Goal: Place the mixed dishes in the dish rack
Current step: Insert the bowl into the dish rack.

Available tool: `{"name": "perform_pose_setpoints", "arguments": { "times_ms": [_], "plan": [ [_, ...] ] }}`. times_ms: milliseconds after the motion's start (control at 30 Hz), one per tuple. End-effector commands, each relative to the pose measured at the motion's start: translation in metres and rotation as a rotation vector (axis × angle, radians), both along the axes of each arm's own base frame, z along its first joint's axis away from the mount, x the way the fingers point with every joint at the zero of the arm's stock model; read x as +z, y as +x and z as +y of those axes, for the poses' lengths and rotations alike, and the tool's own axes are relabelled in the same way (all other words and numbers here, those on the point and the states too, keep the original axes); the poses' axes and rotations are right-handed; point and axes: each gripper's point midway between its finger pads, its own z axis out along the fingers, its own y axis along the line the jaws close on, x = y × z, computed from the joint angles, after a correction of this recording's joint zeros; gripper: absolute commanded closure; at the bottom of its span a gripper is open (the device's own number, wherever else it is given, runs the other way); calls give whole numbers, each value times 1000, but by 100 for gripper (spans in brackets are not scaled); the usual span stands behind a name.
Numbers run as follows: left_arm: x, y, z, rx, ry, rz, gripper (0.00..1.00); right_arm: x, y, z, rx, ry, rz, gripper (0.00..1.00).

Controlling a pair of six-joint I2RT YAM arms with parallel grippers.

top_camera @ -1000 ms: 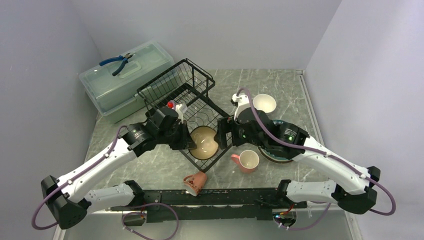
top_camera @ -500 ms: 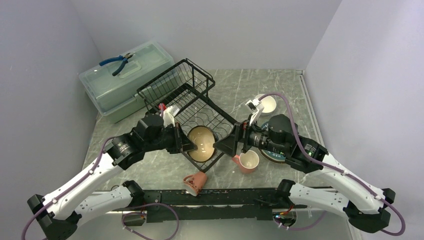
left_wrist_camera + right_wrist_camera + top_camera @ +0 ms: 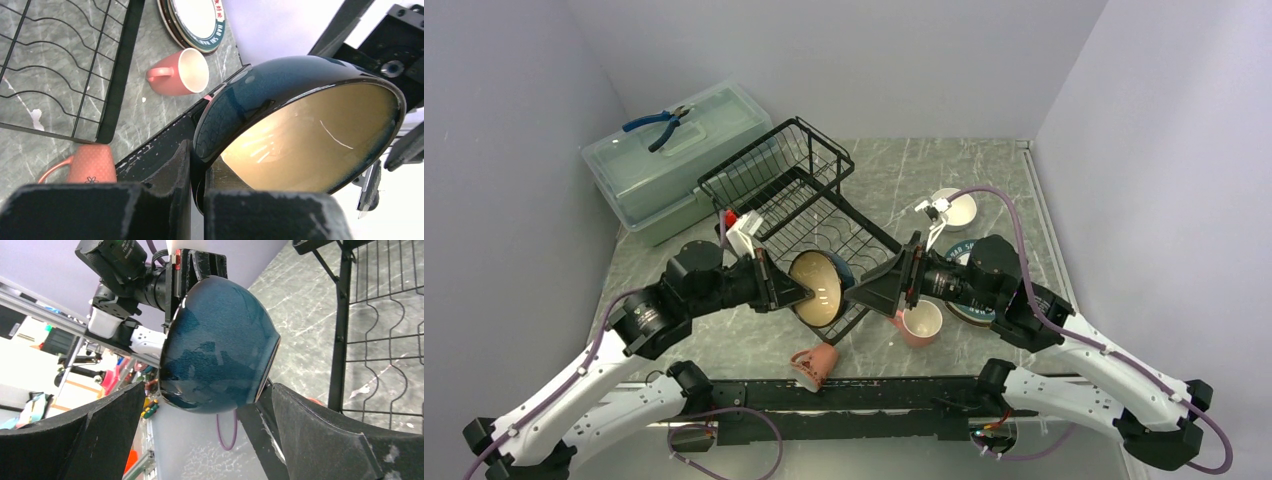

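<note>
bowl (image 3: 300, 135), glossy teal outside, cream inside: left fingers (image 3: 175, 180) pinch rim; right fingers (image 3: 325, 435) spread wide.

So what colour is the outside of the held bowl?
Glossy dark teal-blue; the bowl shows best in the right wrist view.

This is a robotics lab test cell rather than a kitchen: bare pale walls (image 3: 844, 60) box in a marble-look table (image 3: 984, 170) on three sides. Both arms are bolted to a black rail (image 3: 874, 395) on the near side of the left pincer (image 3: 796, 292). Well beyond that pincer and to its left, blue pliers (image 3: 656, 124) lie on a lidded plastic box (image 3: 639, 180), and purple cables (image 3: 1009, 215) trail along the arms.
</note>
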Motion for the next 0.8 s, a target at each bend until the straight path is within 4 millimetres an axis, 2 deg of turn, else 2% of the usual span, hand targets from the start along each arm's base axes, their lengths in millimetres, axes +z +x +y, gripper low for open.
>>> {"name": "perform_pose_setpoints", "arguments": {
  "times_ms": [0, 233, 767],
  "plan": [
    [55, -6, -6, -39, -185, -118, 100, 28, -8, 6, 52, 134, -20, 0],
    [59, -9, -3, -38, -201, -130, 100, 35, -13, 8, 86, 189, -22, 0],
    [61, -5, -2, -20, -195, -143, 100, 36, -20, 22, 142, 179, -10, 0]
  ]
}}
